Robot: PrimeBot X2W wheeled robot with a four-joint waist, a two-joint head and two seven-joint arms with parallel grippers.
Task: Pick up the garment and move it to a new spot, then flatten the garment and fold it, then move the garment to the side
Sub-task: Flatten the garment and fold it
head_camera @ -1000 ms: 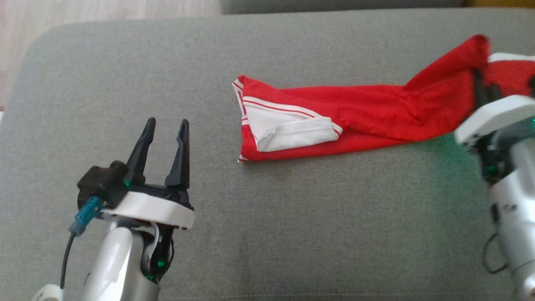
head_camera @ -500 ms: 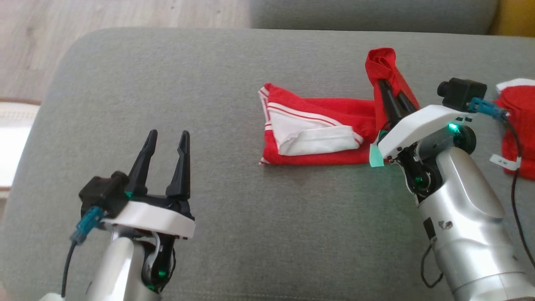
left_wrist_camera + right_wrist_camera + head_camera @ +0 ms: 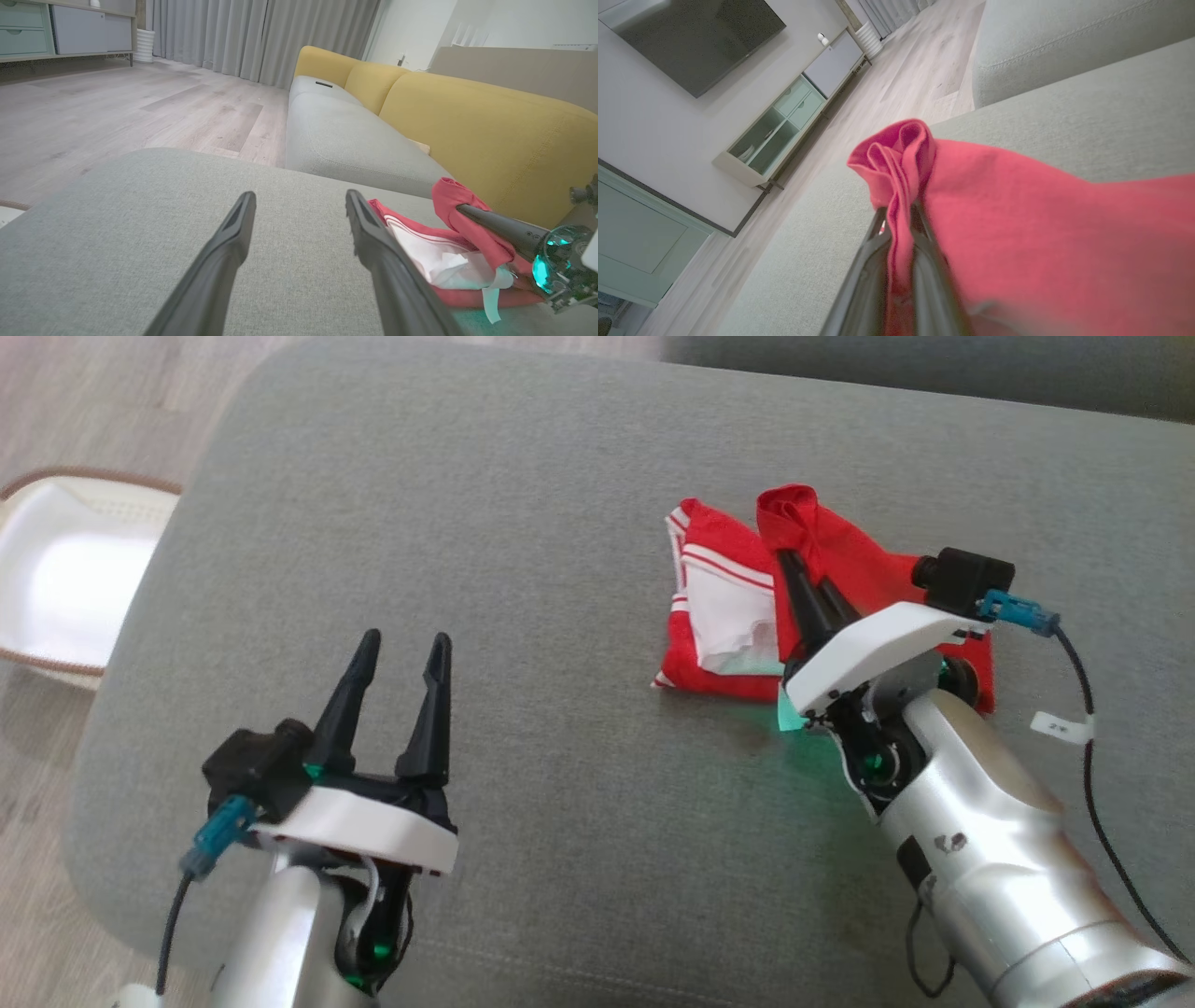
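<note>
On a grey cushion point(image 3: 560, 523), a red garment point(image 3: 719, 616) at two o'clock is pinched by the closed right gripper point(image 3: 801, 569); the left gripper point(image 3: 406, 637), at seven o'clock, is spread wide, empty.

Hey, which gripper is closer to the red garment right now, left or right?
Right. The right gripper is shut on a bunched end of the red garment. The left gripper hangs open above the grey cushion, apart from the garment, off to its left.
</note>
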